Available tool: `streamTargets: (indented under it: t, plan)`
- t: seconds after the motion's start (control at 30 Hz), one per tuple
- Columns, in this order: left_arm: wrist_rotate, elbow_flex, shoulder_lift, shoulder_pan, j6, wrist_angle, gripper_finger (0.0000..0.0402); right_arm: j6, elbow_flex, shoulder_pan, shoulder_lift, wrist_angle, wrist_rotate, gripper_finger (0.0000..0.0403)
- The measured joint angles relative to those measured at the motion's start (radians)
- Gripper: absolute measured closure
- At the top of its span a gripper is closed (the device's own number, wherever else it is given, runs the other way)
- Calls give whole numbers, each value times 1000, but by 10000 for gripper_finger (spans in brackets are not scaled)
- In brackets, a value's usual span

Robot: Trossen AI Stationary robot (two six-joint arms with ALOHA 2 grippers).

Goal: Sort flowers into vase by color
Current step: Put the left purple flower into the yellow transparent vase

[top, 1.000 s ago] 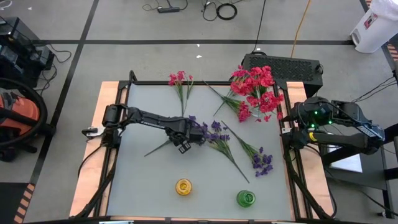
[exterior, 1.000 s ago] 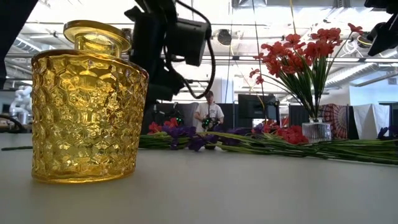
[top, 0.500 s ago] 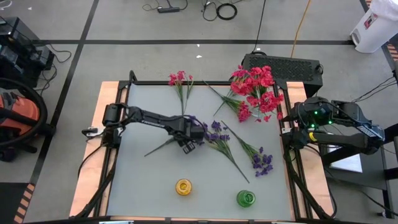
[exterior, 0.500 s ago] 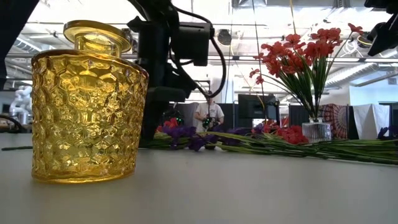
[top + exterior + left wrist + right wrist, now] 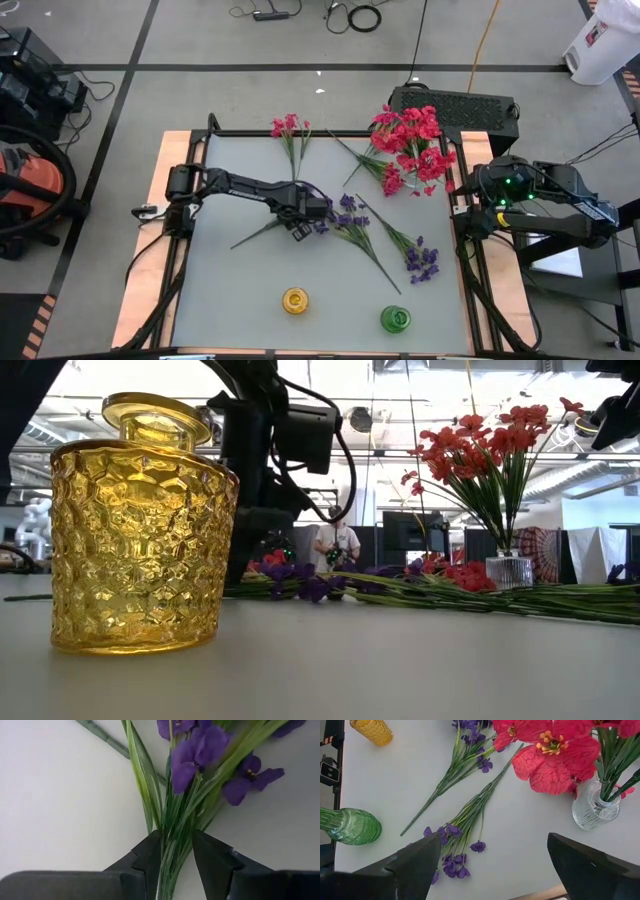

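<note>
1. Near edge of the table (image 5: 220, 300): two vases side by side, one vase (image 5: 295, 300) left of the other vase (image 5: 395, 319).
2. Mid-table: the left gripper (image 5: 298, 227) sits at a sprig (image 5: 272, 225); two more sprigs (image 5: 372, 240) lie to its right.
3. Far right: a third vase (image 5: 590, 808) holds flowers (image 5: 408, 135).
4. Far middle: a lone sprig (image 5: 292, 135) lies flat.
5. Right gripper (image 5: 490, 865): off the table's right edge.

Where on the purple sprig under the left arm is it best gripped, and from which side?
On the bundled green stems just below the blossoms, from above. The purple sprig lies flat on the table, and its stems narrow into one tight bunch there. The left end effector already straddles that bunch, fingers either side.
</note>
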Motion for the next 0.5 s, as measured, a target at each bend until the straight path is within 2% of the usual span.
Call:
streamTargets:
  t: [0.5]
  plan:
    - [4, -23, 0, 2, 16, 56, 281, 0, 0, 0, 0, 0, 0, 46]
